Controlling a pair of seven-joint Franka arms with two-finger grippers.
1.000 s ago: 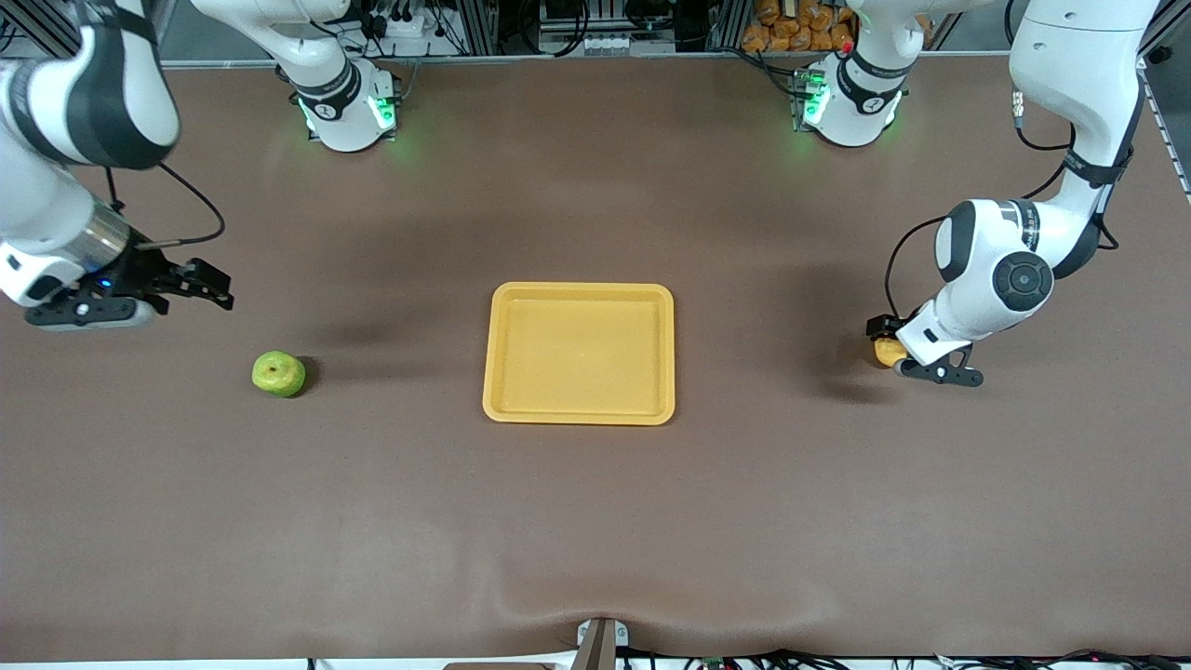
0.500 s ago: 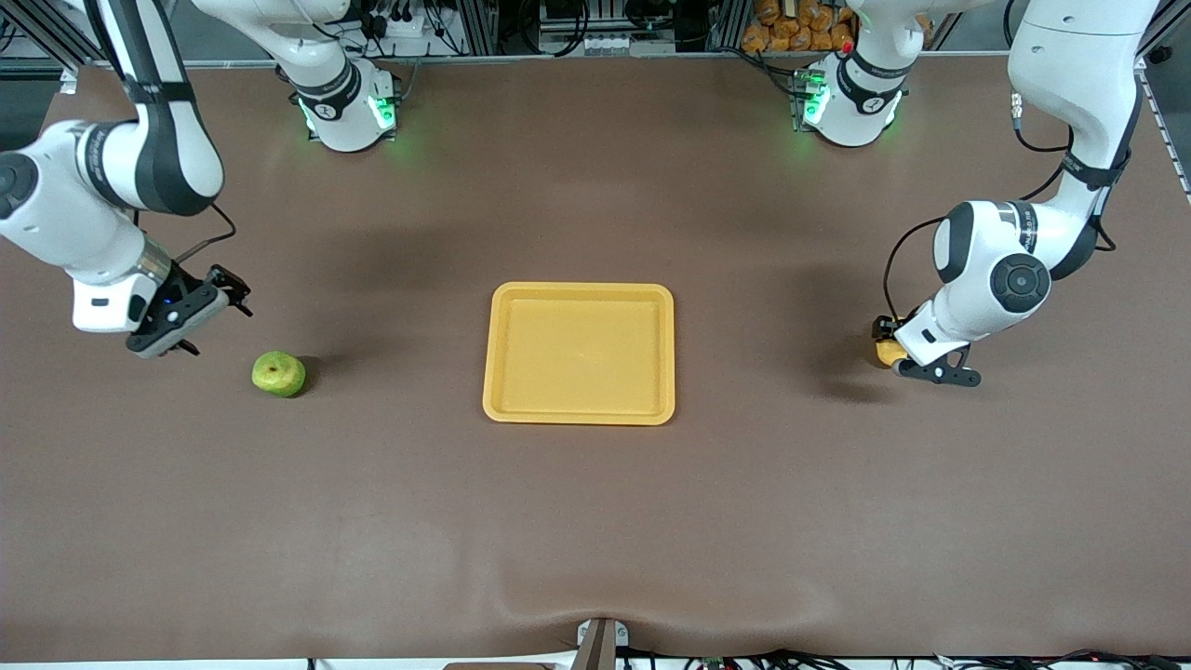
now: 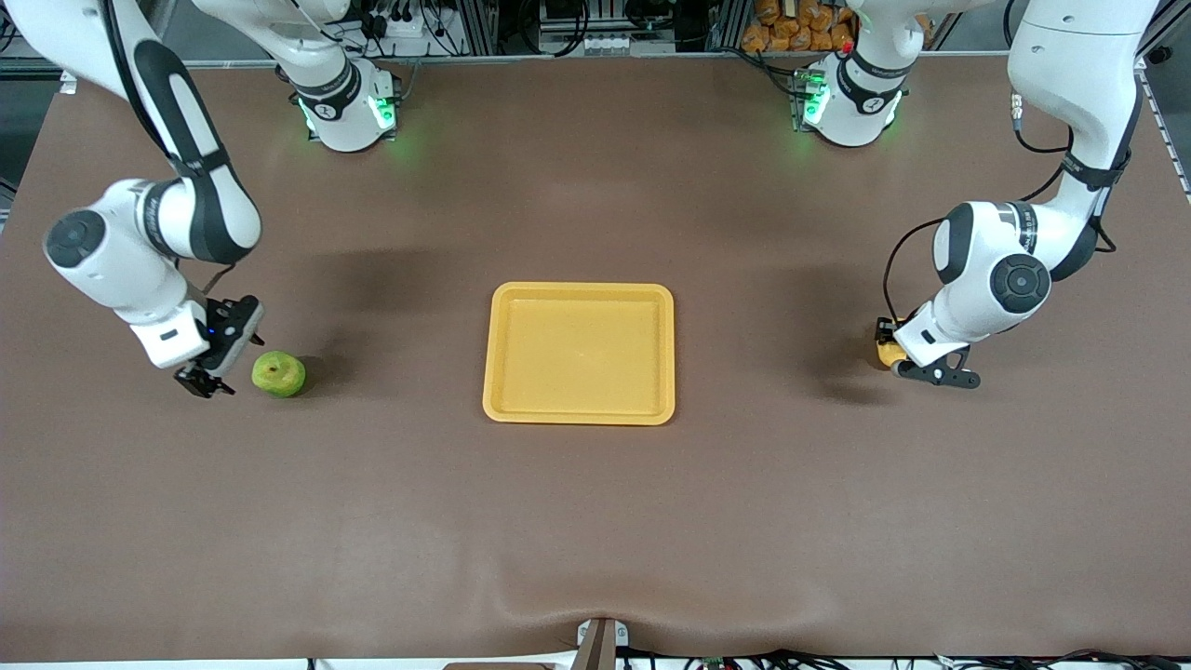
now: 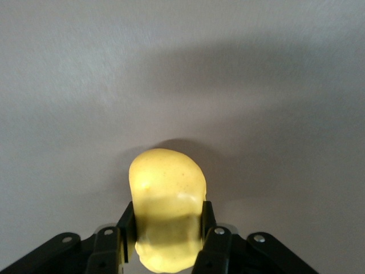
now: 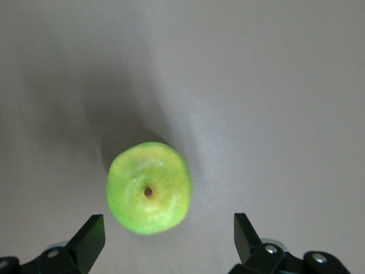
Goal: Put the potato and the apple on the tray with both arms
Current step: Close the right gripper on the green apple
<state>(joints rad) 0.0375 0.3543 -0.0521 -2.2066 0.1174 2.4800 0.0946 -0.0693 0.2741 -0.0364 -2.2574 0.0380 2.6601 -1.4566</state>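
Note:
The yellow potato (image 4: 166,194) is clamped between the fingers of my left gripper (image 4: 168,221), low at the table toward the left arm's end (image 3: 886,354). The potato (image 3: 885,355) barely peeks out beside that hand. The green apple (image 3: 278,373) rests on the table toward the right arm's end, stem dimple up. My right gripper (image 3: 223,361) hangs open just beside it. In the right wrist view the apple (image 5: 148,188) sits just ahead of the spread fingers of the right gripper (image 5: 168,229), untouched. The yellow-orange tray (image 3: 579,354) lies mid-table with nothing on it.
Brown mat (image 3: 595,521) covers the whole table. Both arm bases (image 3: 344,102) stand along the edge farthest from the front camera, with cables and clutter past them. A small bracket (image 3: 600,642) sits at the table edge nearest that camera.
My right arm has swung down and in, bringing its open gripper from high above the table to right beside the apple. My left gripper has shut on the potato.

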